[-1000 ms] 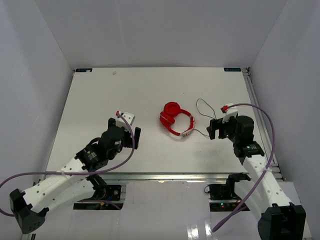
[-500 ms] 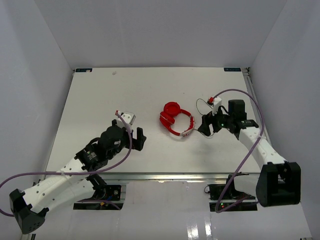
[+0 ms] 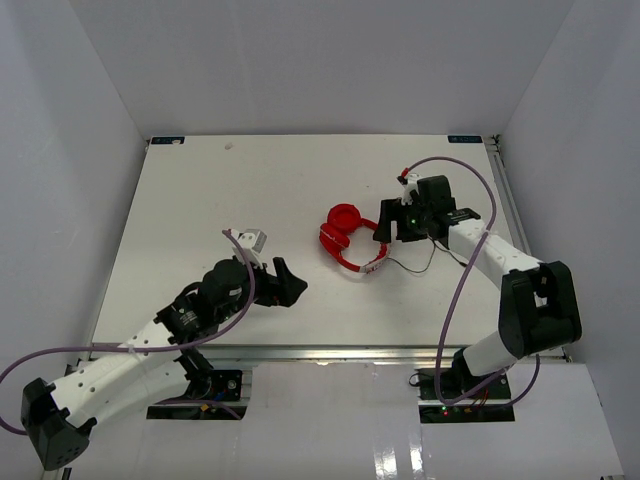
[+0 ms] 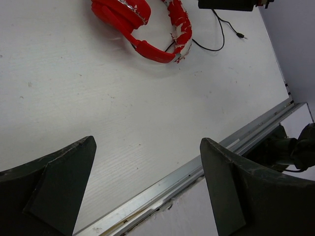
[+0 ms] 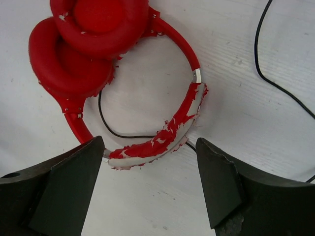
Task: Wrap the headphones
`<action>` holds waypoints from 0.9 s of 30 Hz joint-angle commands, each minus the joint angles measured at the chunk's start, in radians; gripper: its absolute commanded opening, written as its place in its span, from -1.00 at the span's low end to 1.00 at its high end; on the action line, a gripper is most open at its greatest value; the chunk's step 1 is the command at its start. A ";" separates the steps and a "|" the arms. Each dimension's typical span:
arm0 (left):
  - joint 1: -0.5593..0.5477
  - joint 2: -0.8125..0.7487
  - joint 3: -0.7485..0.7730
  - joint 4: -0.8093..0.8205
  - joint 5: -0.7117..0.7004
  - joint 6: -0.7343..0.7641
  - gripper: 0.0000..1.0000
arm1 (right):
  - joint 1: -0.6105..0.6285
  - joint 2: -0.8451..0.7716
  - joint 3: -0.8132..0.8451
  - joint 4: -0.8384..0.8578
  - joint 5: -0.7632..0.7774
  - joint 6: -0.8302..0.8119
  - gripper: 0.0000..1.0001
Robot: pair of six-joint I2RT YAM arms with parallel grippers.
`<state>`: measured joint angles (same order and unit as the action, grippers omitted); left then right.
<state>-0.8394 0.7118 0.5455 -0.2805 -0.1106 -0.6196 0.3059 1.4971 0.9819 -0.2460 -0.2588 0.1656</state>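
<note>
The red headphones (image 3: 347,238) lie flat mid-table, both cups (image 5: 81,37) folded together at the far end and the peeling red-and-white headband (image 5: 170,125) curving toward me. Their thin dark cord (image 3: 425,264) trails loose to the right, ending in a small plug (image 4: 239,35). My right gripper (image 3: 384,229) is open and empty, hovering just right of the headband; in the right wrist view the gripper (image 5: 147,147) has its jaws either side of the band. My left gripper (image 3: 291,283) is open and empty, well left of and nearer than the headphones (image 4: 140,22).
The table's metal front rail (image 4: 236,147) runs close under my left gripper. Purple robot cables (image 3: 470,250) loop over both arms. White walls enclose the table (image 3: 220,190) on three sides.
My right arm has swung left and away from me, from beside the cord to just over the headband. My left gripper has edged right toward the headphones.
</note>
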 commanded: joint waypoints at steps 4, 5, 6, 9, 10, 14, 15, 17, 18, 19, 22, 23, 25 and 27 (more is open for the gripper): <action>0.003 -0.065 -0.056 0.048 0.025 -0.083 0.96 | 0.010 0.128 0.006 0.021 0.090 0.115 0.53; 0.003 -0.067 -0.062 0.050 0.025 -0.087 0.96 | 0.011 0.146 0.017 0.016 0.091 0.114 0.50; 0.002 -0.072 -0.067 0.050 0.025 -0.090 0.96 | 0.013 0.160 0.025 0.017 0.097 0.111 0.48; 0.003 -0.082 -0.085 0.060 0.025 -0.101 0.96 | 0.026 0.205 0.034 0.026 0.090 0.112 0.42; 0.003 -0.084 -0.089 0.063 0.025 -0.103 0.96 | 0.029 0.218 0.036 0.027 0.089 0.112 0.40; 0.003 -0.076 -0.091 0.068 0.025 -0.100 0.96 | 0.036 0.256 0.044 0.030 0.087 0.110 0.27; 0.003 -0.074 -0.090 0.069 0.025 -0.100 0.96 | 0.036 0.263 0.046 0.030 0.086 0.110 0.23; 0.002 -0.074 -0.087 0.072 0.027 -0.101 0.96 | 0.037 0.275 0.046 0.030 0.092 0.110 0.16; 0.002 -0.074 -0.087 0.073 0.028 -0.102 0.96 | 0.038 0.280 0.046 0.030 0.096 0.110 0.13; 0.003 -0.075 -0.086 0.073 0.028 -0.102 0.96 | 0.038 0.285 0.047 0.030 0.102 0.110 0.07; 0.003 -0.078 -0.082 0.073 0.034 -0.106 0.96 | 0.038 0.299 0.050 0.028 0.121 0.109 -0.03; 0.003 -0.080 -0.081 0.073 0.036 -0.109 0.96 | 0.038 0.301 0.050 0.028 0.129 0.108 -0.06; 0.003 -0.083 -0.081 0.073 0.038 -0.113 0.96 | 0.038 0.302 0.051 0.026 0.139 0.108 -0.14; 0.003 -0.084 -0.084 0.072 0.040 -0.114 0.96 | 0.038 0.299 0.049 0.027 0.145 0.106 -0.28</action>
<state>-0.8394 0.6437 0.4641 -0.2306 -0.0879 -0.7235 0.3370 1.7634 1.0229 -0.2081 -0.1516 0.2714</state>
